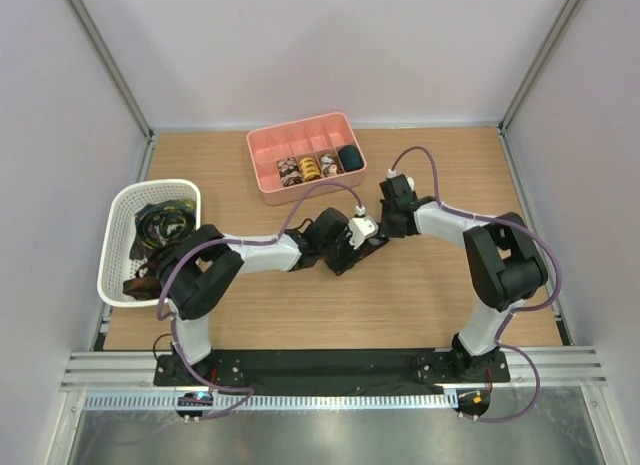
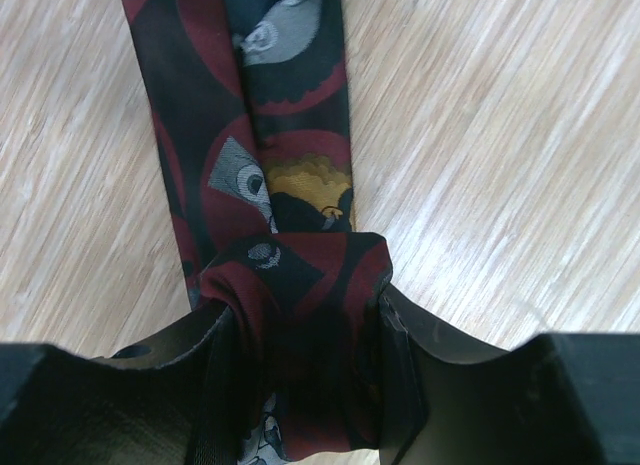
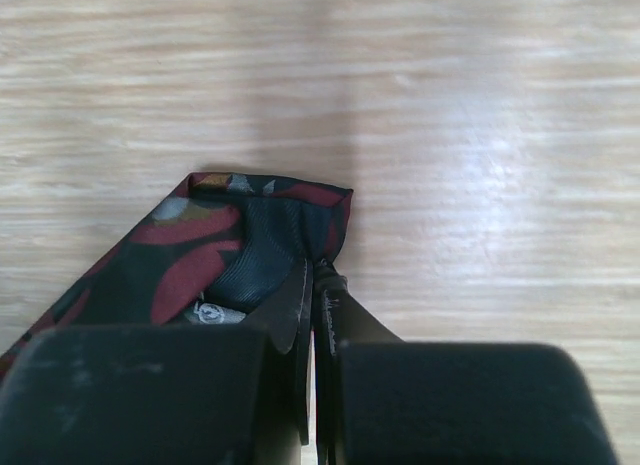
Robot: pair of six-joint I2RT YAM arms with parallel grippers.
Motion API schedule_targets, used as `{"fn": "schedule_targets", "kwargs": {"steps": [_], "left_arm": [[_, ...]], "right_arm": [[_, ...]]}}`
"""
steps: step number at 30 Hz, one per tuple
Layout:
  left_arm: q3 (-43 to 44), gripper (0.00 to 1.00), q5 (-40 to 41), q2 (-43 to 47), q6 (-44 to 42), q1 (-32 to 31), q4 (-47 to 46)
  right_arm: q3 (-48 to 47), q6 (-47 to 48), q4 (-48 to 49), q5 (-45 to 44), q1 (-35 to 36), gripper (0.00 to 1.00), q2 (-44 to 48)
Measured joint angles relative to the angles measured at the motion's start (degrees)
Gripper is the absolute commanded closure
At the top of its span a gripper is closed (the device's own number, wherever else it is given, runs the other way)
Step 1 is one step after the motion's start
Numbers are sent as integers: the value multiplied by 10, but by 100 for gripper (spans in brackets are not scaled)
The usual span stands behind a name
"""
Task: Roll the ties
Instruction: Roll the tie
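While one tie (image 2: 290,315) is pinched, four coils (image 1: 310,168) rest.

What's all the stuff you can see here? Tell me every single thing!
tie on the table: one, dark with red patches, mid-table
rolled ties: about four, brown, yellow and dark, pink tray's front row
loose ties: heap, count unclear, mostly dark, inside white basket
pink tray: one, pink, far middle of table
white basket: one, white, table's left edge
table: one, light wood
arms: two, black and white, near edge
left fingers: black, shut on the tie's rolled part
right fingers: black, pinching the tie's folded end
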State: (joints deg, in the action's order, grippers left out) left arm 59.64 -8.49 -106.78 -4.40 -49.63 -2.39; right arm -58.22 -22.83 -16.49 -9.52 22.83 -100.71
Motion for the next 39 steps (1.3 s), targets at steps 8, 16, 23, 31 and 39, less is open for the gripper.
{"fn": "schedule_targets", "kwargs": {"steps": [8,16,23,31,39], "left_arm": [[69,75,38,-28,13,-11,92],[103,76,41,-45,22,-12,134],[96,77,26,-42,21,-10,124],[99,77,18,-42,21,-8,129],[102,77,12,-43,16,-7,134]], "right_arm": [[31,-12,-38,-17,0,71,41],[58,-5,-71,-25,-7,52,131],[124,14,-45,29,-8,54,248],[215,14,-28,44,118,52,444],[221,25,-17,-72,408,52,408]]}}
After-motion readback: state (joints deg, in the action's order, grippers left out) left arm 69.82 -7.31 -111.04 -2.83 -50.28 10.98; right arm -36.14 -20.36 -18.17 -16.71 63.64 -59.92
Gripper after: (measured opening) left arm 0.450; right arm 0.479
